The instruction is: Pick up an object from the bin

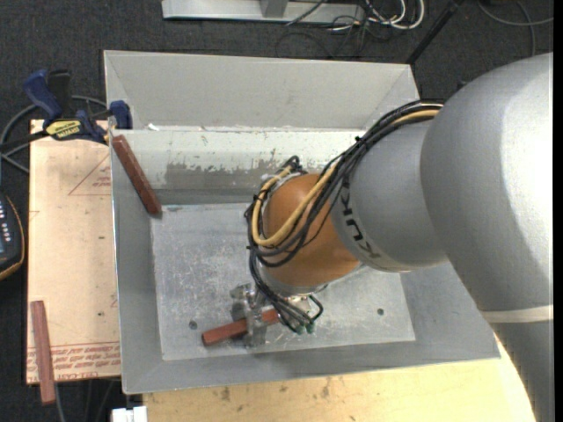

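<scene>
A short reddish-brown stick (223, 333) lies flat on the bin floor near the front edge, left of the middle. My gripper (255, 322) is down at the floor under the orange wrist cover, right at the stick's right end, which runs in beneath it. A longer brown bar (136, 175) leans against the bin's left wall at the back, well away from the gripper.
The arm comes in from the right and covers the right half of the bin. Its orange cover and cables hang over the middle of the floor. Bare floor shows to the left of the gripper, between the two sticks.
</scene>
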Controlling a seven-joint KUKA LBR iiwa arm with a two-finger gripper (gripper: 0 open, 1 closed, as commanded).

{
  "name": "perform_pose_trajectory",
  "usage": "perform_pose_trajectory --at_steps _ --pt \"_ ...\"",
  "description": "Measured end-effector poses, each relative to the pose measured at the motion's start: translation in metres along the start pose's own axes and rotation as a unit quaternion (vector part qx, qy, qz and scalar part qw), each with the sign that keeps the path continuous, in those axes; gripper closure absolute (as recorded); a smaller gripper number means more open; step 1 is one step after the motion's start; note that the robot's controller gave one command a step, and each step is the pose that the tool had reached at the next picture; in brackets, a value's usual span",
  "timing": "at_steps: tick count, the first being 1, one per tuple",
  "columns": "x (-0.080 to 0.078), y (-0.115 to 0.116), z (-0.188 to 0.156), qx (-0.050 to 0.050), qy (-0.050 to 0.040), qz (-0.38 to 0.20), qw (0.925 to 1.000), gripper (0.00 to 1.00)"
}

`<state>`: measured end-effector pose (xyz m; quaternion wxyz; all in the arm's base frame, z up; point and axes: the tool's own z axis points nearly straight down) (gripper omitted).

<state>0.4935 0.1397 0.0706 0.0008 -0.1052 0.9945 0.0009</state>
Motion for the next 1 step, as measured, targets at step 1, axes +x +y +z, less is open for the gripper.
perform_pose_trajectory --at_steps 1 --pt "-0.0087 -0.0082 -0.1508 0.0 -0.0044 -0.012 0.9999 1.0"
